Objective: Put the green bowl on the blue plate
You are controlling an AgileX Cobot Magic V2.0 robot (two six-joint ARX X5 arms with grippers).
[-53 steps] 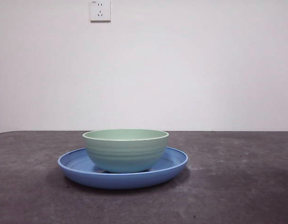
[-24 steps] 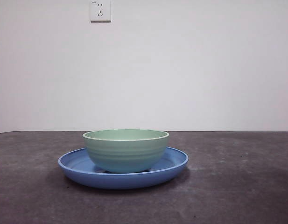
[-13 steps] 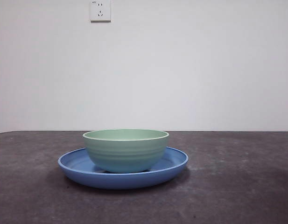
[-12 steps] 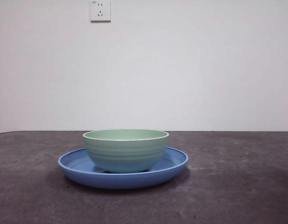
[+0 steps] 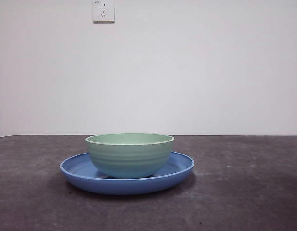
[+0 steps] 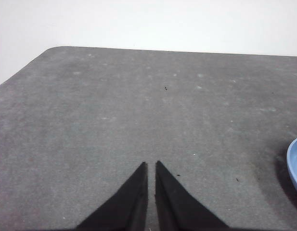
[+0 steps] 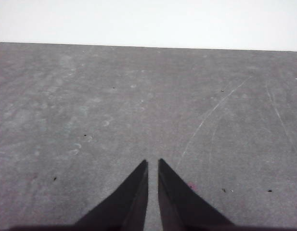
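The green bowl [image 5: 129, 155] stands upright on the blue plate [image 5: 177, 171], a little left of the table's middle in the front view. No arm shows in the front view. My left gripper [image 6: 151, 166] is shut and empty above bare table, with an edge of the blue plate [image 6: 296, 163] at the side of its view. My right gripper [image 7: 152, 163] is shut and empty above bare table, with neither bowl nor plate in its view.
The dark grey table [image 5: 244, 192] runs to a white wall. A white wall socket [image 5: 103, 10] is high on the wall. The table's rounded far corner [image 6: 49, 49] shows in the left wrist view.
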